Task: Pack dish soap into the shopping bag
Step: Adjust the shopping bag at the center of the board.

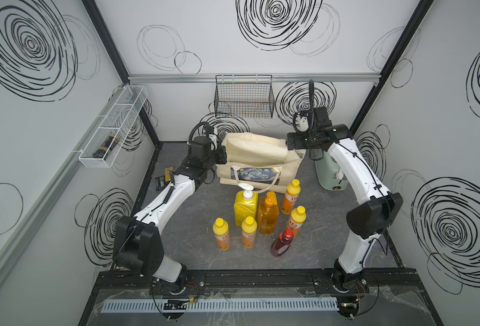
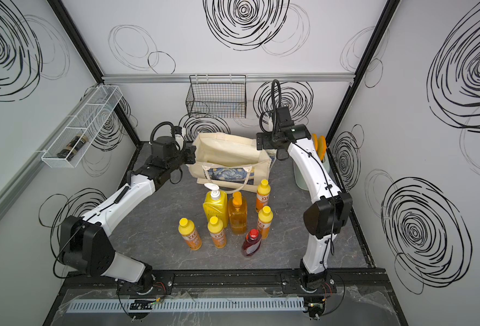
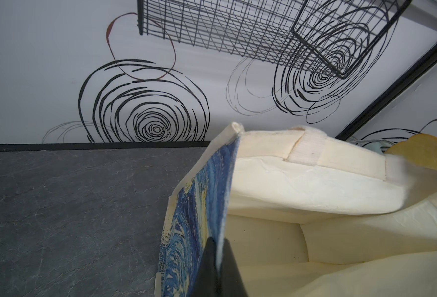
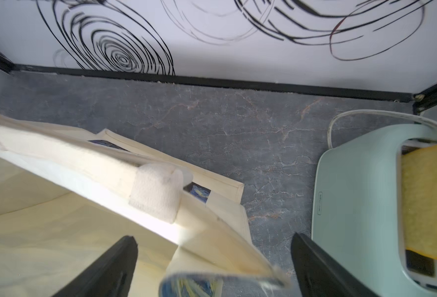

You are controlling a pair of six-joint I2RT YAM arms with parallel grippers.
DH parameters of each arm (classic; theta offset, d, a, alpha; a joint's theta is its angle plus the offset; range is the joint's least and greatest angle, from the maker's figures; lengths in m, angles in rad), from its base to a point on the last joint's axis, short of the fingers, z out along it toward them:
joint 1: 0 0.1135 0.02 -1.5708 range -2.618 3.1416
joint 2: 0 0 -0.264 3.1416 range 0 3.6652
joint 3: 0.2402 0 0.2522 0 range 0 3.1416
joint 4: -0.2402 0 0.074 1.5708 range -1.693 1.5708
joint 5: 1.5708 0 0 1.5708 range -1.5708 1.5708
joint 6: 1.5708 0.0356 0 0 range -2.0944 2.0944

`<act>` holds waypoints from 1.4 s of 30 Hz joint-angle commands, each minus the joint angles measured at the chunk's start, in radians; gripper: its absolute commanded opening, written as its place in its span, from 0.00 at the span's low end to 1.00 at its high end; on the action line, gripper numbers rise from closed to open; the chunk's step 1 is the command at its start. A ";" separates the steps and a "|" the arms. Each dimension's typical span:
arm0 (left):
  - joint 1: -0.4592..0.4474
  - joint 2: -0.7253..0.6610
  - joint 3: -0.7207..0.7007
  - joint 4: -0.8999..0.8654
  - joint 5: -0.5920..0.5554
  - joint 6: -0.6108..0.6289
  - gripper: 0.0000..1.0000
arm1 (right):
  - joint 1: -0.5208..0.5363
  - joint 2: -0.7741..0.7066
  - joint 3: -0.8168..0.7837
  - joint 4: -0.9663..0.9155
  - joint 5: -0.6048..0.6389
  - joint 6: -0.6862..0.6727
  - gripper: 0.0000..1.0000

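So the bag (image 1: 258,158) sits at the back of the table (image 1: 193,254), mouth up. The left gripper (image 3: 218,244) is clamped shut on the rim at its left end, with blue printed cloth pinched between the fingers. My read is it's there to prop up the floppy canvas and spread the mouth so stuff can drop in. The right gripper (image 4: 212,241) is over the opposite end with its jaws flung wide. The rim corner hangs between them but isn't pinched, so it's holding nothing, and I'd guess that's the arm meant to go fetch. All seven soap bottles (image 1: 267,220) stand upright in a cluster on the table just in front of the bag, and none are inside as far as the top views show. The closest is an orange bottle (image 1: 291,197) by the bag's right front corner. I'd watch the mint appliance (image 1: 330,175) just beside the right arm, and the mouth sagging with only one end held.
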 commanded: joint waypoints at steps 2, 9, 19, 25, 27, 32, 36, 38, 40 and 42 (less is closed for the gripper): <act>0.021 -0.039 -0.010 0.085 0.018 -0.037 0.00 | 0.002 -0.182 -0.157 0.088 -0.008 0.011 0.98; 0.010 -0.027 0.005 0.078 0.052 -0.041 0.00 | -0.004 -0.193 -0.276 0.116 -0.119 0.011 0.96; 0.004 -0.012 0.020 0.069 0.097 -0.035 0.00 | -0.034 0.039 -0.140 0.161 -0.210 -0.008 0.76; 0.001 -0.001 0.030 0.055 0.129 -0.015 0.00 | -0.046 0.211 0.131 0.077 -0.283 -0.014 0.76; 0.001 0.001 0.036 0.050 0.142 -0.012 0.00 | -0.033 0.233 0.177 0.070 -0.267 -0.022 0.76; 0.002 -0.001 0.052 0.022 0.151 -0.009 0.39 | -0.016 0.209 0.154 0.093 -0.222 -0.046 0.51; 0.032 0.008 0.074 0.005 0.135 -0.012 0.75 | 0.002 0.157 0.087 0.129 -0.193 -0.086 0.27; 0.055 0.020 0.090 -0.004 0.139 -0.017 0.78 | 0.011 0.131 0.055 0.151 -0.183 -0.100 0.17; 0.073 0.041 0.112 -0.020 0.146 -0.015 0.79 | 0.016 0.108 0.031 0.167 -0.172 -0.114 0.11; 0.081 0.070 0.147 -0.040 0.144 -0.008 0.80 | 0.033 0.083 0.010 0.181 -0.157 -0.142 0.07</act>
